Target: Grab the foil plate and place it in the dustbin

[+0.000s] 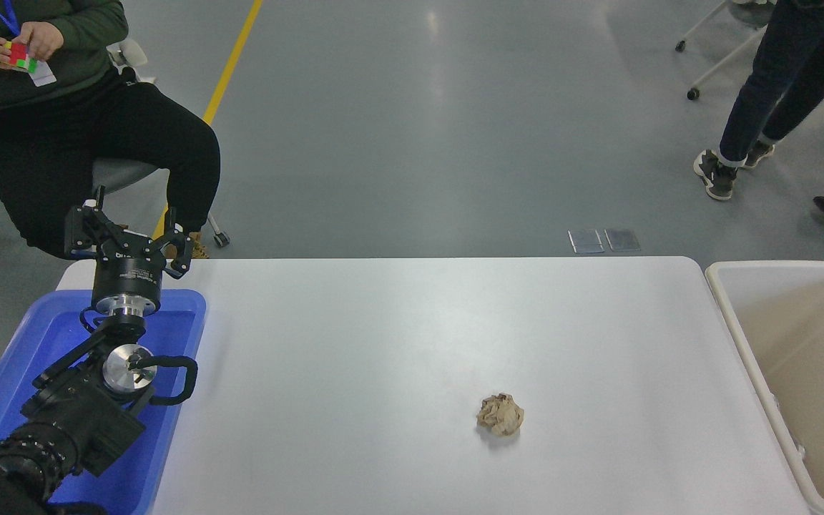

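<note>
The left arm is seen at the lower left above the blue tray (40, 336), its left gripper (128, 236) raised upright with fingers spread wide. A crumpled paper ball (500, 415) is seen at lower centre of the white table (419, 322), the dustbin (734, 315) at right.

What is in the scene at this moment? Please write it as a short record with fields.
table: white table, a crumpled paper ball lying on it
dustbin: cream dustbin at the table's right end
foil plate: not visible
blue tray: blue tray at the table's left end
left gripper: left gripper open, parked above the blue tray
right gripper: partly in view at the far right edge
people: seated person far left holding a coloured cube; standing legs far right
</note>
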Controlling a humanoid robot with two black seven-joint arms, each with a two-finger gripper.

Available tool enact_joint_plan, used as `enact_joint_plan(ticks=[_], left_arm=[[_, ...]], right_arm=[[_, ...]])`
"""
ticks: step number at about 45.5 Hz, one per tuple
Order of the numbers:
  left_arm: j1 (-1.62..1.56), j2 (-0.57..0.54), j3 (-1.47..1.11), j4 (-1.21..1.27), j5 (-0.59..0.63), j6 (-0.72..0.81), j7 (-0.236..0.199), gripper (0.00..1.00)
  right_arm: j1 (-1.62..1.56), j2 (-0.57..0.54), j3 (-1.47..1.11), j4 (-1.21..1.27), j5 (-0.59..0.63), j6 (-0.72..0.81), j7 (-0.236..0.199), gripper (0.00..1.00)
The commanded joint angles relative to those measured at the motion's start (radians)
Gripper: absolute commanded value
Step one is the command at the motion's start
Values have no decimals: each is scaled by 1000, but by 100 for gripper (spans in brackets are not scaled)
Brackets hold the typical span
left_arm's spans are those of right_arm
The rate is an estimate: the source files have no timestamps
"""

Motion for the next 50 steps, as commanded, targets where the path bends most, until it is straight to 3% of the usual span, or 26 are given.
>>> enact_joint_plan(ticks=[1, 8, 19, 24, 38, 50], left_arm=[[0, 0, 0, 0, 2, 0, 0, 99], [0, 0, 0, 0, 0, 0, 0, 99], [0, 0, 2, 0, 2, 0, 0, 99], [0, 0, 2, 0, 2, 0, 0, 99], [0, 0, 2, 0, 0, 2, 0, 99], [2, -1, 2, 0, 0, 2, 0, 99]], right_arm=[[371, 104, -318, 474, -48, 13, 1, 100], [486, 160, -321, 619, -42, 131, 3, 100], [650, 177, -286, 652, 27, 591, 23, 100], [685, 198, -273, 652, 43, 694, 26, 100], [802, 269, -293, 678, 162, 774, 26, 100], [823, 427, -296, 683, 254, 765, 27, 100]])
